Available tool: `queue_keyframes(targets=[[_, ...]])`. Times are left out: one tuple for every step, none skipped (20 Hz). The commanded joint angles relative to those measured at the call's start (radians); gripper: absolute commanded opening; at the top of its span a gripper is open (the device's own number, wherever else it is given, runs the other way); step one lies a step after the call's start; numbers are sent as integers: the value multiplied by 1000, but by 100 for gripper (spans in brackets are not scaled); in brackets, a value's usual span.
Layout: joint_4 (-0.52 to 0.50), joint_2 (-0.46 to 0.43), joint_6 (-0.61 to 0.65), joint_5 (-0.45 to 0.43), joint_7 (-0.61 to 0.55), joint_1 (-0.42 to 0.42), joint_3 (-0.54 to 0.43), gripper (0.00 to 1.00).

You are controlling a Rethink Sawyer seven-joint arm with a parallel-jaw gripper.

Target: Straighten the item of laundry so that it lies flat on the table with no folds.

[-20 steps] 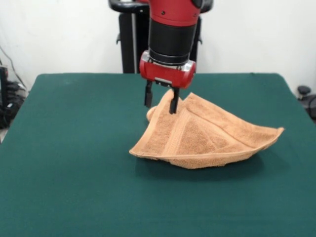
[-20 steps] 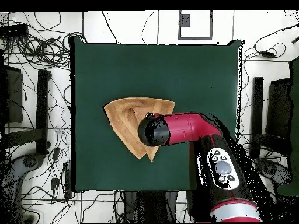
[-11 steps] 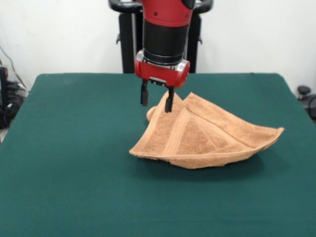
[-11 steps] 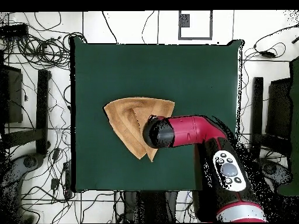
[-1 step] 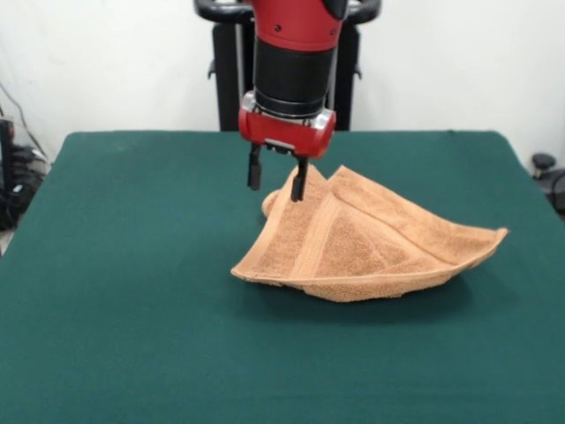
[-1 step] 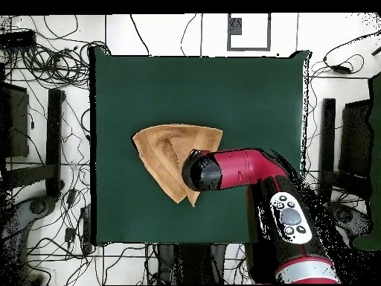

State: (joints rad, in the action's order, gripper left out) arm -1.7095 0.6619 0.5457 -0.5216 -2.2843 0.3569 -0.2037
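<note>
Right now you are looking at a light-orange terry-cloth hand towel (image 5: 362,243) lying folded into a rough triangle a little right of centre in the front view, on the large rectangular table covered in dark green felt-like cloth (image 5: 132,309). Its long point is reaching toward the right of the frame, its near edge is curling slightly off the felt, and a woven border band is running diagonally down its left face. At the top of the fold the cloth is rising into a small peak.

Your black 2-fingered gripper (image 5: 275,175) is hanging from the red and black arm (image 5: 290,62) in the upper middle of the front view, its fingers spread apart and gripping nothing. The right-hand fingertip is sitting just in front of the towel's raised peak; you cannot tell from this angle whether it is touching the cloth. The left-hand fingertip is hovering over bare green felt.

From overhead, the towel (image 6: 167,153) is showing as a triangle left of the table's (image 6: 245,97) centre, with 1 corner pointing toward the lower edge of the frame. The arm (image 6: 238,170) is reaching in from the lower right, and its round wrist is covering the towel's right-hand edge, hiding the gripper beneath it.
</note>
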Motion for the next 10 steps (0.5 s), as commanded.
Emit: queue_keyframes(targets=[[-65, -75, -73, -56, 54, -39, -69, 100], [-78, -73, -83, -61, 42, -43, -62, 100], [-90, -70, -90, -63, 33, -46, -57, 100], [-103, -66, -96, -64, 24, -49, -53, 100], [-110, -61, -97, -61, 15, -52, -50, 100], [-109, -60, -93, -59, 13, -53, -50, 100], [-108, -60, -90, -57, 12, -55, -50, 100], [-104, -63, -89, -57, 12, -56, -50, 100], [-97, -68, -89, -57, 11, -56, -51, 100], [-92, -73, -93, -58, 8, -58, -50, 100]])
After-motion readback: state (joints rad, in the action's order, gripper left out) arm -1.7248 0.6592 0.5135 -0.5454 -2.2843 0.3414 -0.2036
